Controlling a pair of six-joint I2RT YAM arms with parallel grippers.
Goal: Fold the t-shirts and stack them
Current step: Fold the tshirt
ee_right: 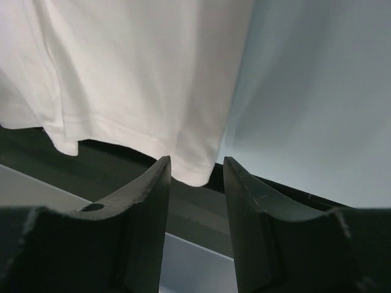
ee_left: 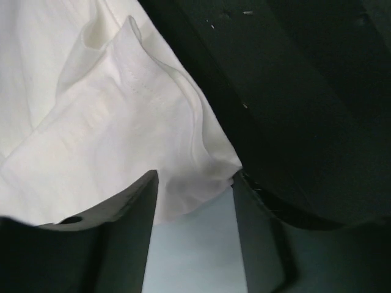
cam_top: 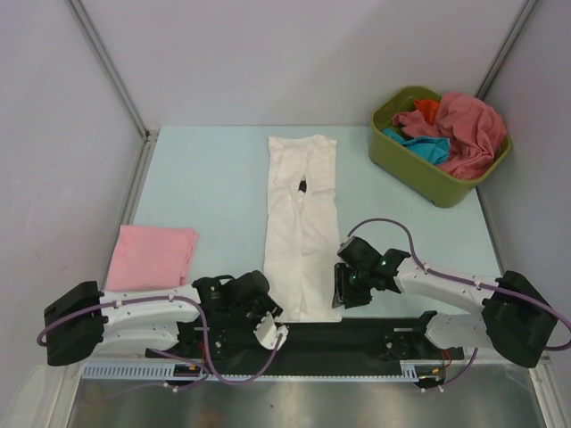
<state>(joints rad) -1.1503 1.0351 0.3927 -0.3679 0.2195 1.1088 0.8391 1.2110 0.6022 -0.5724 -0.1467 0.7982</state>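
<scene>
The left arm (cam_top: 147, 312) and right arm (cam_top: 446, 283) have white shells, black joints and looping purple cables (cam_top: 385, 222).

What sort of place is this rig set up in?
Probably a lab test cell, not a home. Plain grey panel walls on metal posts box in a pale blue table. The only loose things on it are tees and an olive tub.

Long white t-shirt (cam_top: 303, 234) plain, one small dark mark (cam_top: 304, 185) mid-cloth; pink t-shirt (cam_top: 153, 257) light, unpatterned; tub (cam_top: 393, 150) olive-green; in it rose-red tee (cam_top: 466, 129), teal tee (cam_top: 426, 149), orange tee (cam_top: 428, 108); bench (cam_top: 214, 178) pale blue; near-edge strip (cam_top: 343, 335) black.
</scene>
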